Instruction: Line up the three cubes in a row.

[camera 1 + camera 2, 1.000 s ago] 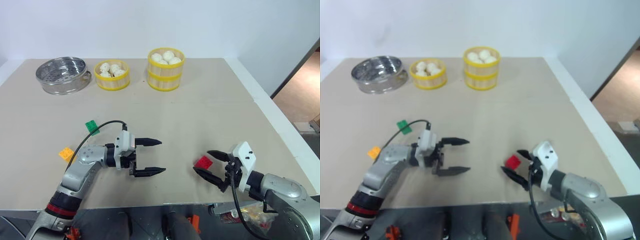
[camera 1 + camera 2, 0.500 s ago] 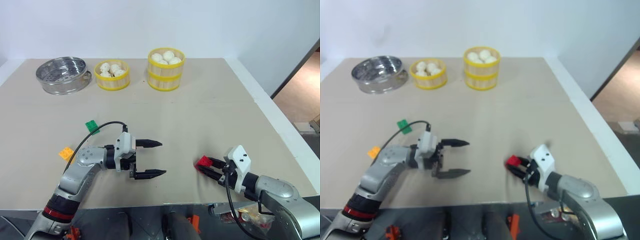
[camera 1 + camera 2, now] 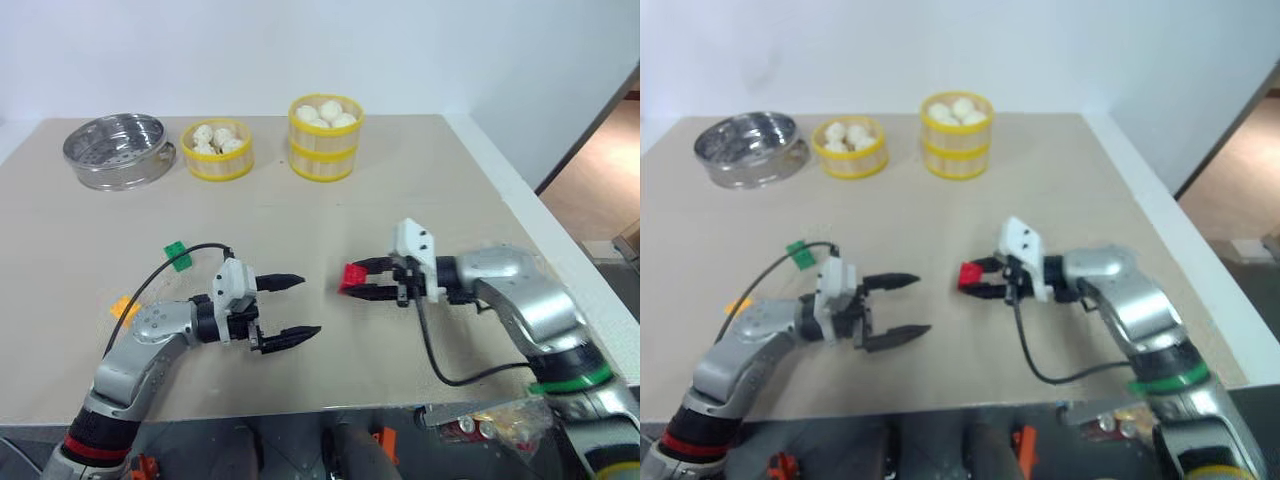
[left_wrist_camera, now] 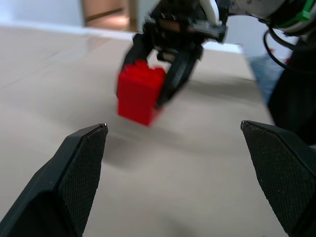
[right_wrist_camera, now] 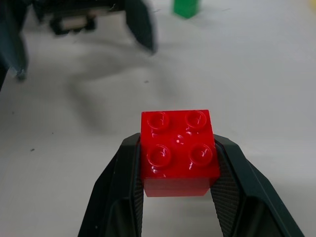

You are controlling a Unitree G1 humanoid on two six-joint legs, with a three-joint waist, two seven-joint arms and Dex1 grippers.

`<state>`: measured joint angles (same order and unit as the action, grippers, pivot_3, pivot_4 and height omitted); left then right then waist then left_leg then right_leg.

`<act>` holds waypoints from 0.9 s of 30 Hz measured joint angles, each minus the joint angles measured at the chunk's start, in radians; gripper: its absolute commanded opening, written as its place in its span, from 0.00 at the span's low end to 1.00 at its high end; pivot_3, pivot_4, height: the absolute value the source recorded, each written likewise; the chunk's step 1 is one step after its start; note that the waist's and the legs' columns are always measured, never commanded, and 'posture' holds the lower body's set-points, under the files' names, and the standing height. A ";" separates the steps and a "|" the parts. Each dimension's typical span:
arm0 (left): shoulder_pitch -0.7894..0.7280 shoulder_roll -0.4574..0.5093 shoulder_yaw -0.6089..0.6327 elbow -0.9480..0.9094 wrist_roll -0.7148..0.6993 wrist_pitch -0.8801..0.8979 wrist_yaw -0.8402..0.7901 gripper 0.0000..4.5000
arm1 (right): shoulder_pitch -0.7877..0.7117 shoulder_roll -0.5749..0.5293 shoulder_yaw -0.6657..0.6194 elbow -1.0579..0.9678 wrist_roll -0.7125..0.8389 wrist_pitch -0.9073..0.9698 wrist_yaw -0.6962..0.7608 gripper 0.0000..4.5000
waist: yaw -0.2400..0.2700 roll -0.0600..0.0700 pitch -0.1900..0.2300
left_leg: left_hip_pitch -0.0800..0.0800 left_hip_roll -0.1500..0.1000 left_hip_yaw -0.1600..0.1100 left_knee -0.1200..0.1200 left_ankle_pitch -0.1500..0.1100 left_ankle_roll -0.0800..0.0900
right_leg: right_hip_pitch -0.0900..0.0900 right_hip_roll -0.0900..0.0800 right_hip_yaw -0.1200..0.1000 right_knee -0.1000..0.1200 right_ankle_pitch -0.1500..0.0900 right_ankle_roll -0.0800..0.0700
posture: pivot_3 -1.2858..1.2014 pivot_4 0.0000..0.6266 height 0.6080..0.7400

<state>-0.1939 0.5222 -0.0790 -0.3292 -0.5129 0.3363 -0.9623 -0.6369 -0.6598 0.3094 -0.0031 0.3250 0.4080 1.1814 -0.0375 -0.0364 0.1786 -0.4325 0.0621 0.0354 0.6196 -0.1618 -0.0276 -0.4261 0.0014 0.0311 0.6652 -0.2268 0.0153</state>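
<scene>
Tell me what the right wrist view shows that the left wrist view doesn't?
The right wrist view alone shows the four studs on the red cube and the green cube on the table beyond it. The left wrist view alone shows a doorway behind the right hand. Both show the red cube pinched between the right hand's fingers, above the beige table.
</scene>
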 measured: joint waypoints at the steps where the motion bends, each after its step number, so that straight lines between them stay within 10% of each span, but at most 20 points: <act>1: 0.025 0.009 0.032 -0.016 -0.015 0.016 0.018 1.00 | -0.034 0.015 0.040 0.075 -0.038 -0.074 0.041 0.28 | 0.004 0.000 0.000 | 0.000 0.000 0.000 0.000 -0.003 -0.001 | 0.000 0.000 0.000 0.000 -0.002 0.001 | 0.52 0.24 1.00; 11: 0.136 0.063 0.156 -0.048 -0.056 0.057 0.056 1.00 | -0.274 0.148 0.119 0.620 -0.210 -0.476 0.291 0.28 | 0.001 0.000 0.000 | 0.002 0.001 0.002 0.001 -0.005 0.001 | 0.001 0.000 0.002 0.001 -0.003 0.000 | 0.52 0.24 1.00; 25: 0.191 0.087 0.140 -0.065 -0.015 0.011 0.041 1.00 | -0.320 0.208 0.075 0.819 -0.238 -0.608 0.325 0.28 | 0.004 0.000 0.000 | 0.005 0.002 0.005 0.002 -0.004 0.001 | 0.002 0.000 0.005 0.002 -0.001 -0.006 | 0.52 0.24 1.00; 27: 0.191 0.087 0.135 -0.072 -0.015 0.011 0.043 1.00 | -0.326 0.212 0.073 0.842 -0.257 -0.614 0.319 0.60 | 0.004 0.000 0.000 | 0.006 0.002 0.006 0.002 -0.004 0.001 | 0.003 0.000 0.006 0.002 -0.001 -0.006 | 0.52 0.24 1.00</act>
<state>-0.0025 0.6095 0.0557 -0.4016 -0.5279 0.3470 -0.9196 -0.9632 -0.4479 0.3829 0.8386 0.0683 -0.2061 1.5006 -0.0332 -0.0362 0.1786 -0.4263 0.0638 0.0415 0.6213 -0.1657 -0.0266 -0.4233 0.0017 0.0371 0.6668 -0.2276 0.0093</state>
